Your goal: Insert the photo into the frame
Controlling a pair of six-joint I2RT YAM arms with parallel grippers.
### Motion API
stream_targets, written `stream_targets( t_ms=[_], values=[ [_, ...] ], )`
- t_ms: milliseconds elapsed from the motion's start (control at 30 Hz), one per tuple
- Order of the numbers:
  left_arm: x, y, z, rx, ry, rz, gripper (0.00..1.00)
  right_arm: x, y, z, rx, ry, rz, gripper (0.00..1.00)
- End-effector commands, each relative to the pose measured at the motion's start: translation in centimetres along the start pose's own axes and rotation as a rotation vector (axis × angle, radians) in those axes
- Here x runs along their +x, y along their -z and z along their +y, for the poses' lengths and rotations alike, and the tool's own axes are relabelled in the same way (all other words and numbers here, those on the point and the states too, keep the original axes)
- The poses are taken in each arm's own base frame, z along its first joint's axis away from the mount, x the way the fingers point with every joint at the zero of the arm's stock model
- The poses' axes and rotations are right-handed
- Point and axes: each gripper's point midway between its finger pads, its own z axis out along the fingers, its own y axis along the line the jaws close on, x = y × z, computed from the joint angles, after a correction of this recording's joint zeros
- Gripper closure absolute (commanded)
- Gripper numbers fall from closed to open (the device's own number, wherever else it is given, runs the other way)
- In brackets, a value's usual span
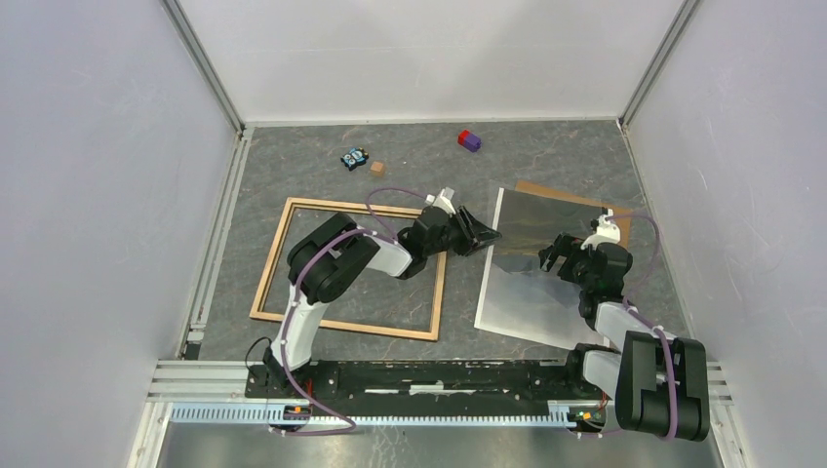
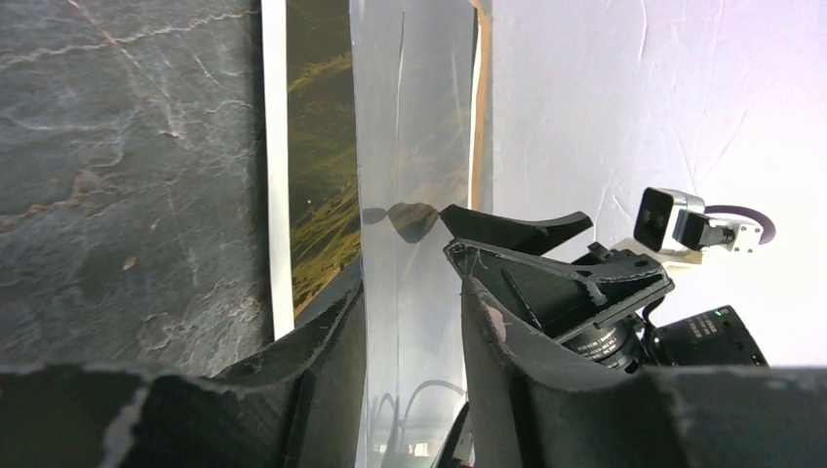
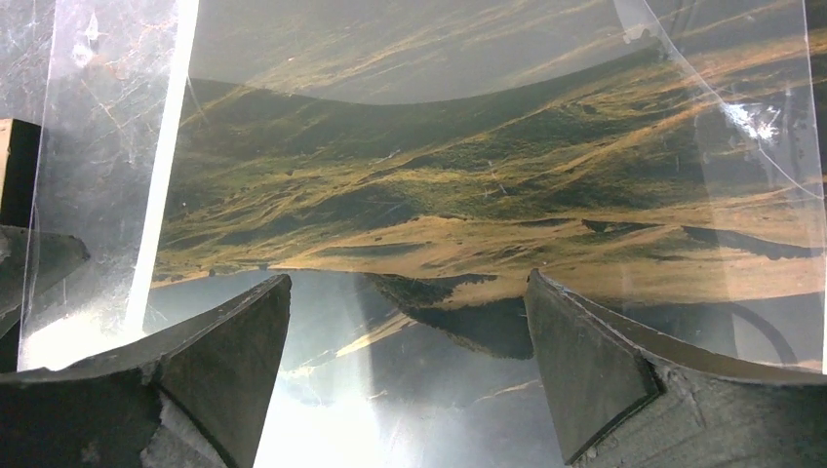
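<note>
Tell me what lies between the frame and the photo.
In the top view, only the left hand hangs there, over a narrow strip of bare table separating frame and photo.

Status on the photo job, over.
Left tool part open at the photo, left edge. Right tool open, over photo. Photo lies right of frame, not in it. Left arm stretched across frame opening.

Frame (image 1: 341, 327) flat on table (image 1: 546, 156) at left, photo (image 1: 517, 292) flat to its right, board (image 1: 585, 200) under photo's far right corner, left gripper (image 1: 486, 234) between them at photo's left edge, toy (image 1: 354, 157) and blocks (image 1: 469, 139) farther back
</note>
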Motion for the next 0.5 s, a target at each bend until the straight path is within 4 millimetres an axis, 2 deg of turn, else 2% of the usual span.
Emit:
stream_targets(
  t_ms=[0, 133, 267, 400, 467],
  values=[
    [-0.2, -0.9, -3.0, 0.130, 0.049, 0.012, 0.56, 5.2, 1.0, 0.1, -0.021, -0.055, 0.186, 0.05],
    [-0.1, -1.5, -2.5, 0.089, 0.034, 0.025, 0.61, 5.3, 1.1, 0.2, -0.030, -0.051, 0.189, 0.05],
    [-0.2, -2.1, -1.3, -0.001, -0.022, 0.041, 0.78, 5.0, 1.1, 0.3, -0.031, -0.042, 0.184, 0.04],
    [-1.4, -1.5, -1.3, -0.030, -0.057, 0.024, 0.96, 4.4, 1.2, 0.5, -0.036, -0.026, 0.177, 0.03],
    [-2.3, -0.8, -1.6, -0.033, -0.061, 0.015, 0.98, 4.3, 1.2, 0.9, -0.046, -0.006, 0.205, 0.02]
  ],
)
